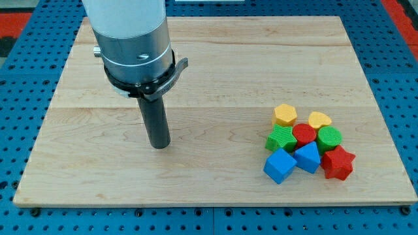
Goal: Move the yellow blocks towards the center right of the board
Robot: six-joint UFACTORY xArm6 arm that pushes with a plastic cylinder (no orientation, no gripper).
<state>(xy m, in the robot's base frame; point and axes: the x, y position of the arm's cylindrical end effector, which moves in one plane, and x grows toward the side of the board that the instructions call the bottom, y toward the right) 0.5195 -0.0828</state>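
Note:
Two yellow blocks lie at the view's right of the wooden board (215, 59): a yellow hexagon (285, 115) and a yellow heart (319, 119). They sit at the top of a tight cluster of blocks. My tip (159, 145) rests on the board left of centre, far to the view's left of the cluster and touching no block.
Below the yellow blocks lie a green block (280, 138), a red round block (304, 134), a green round block (329, 138), a blue cube (280, 165), a blue triangular block (307, 157) and a red star (338, 162). Blue pegboard surrounds the board.

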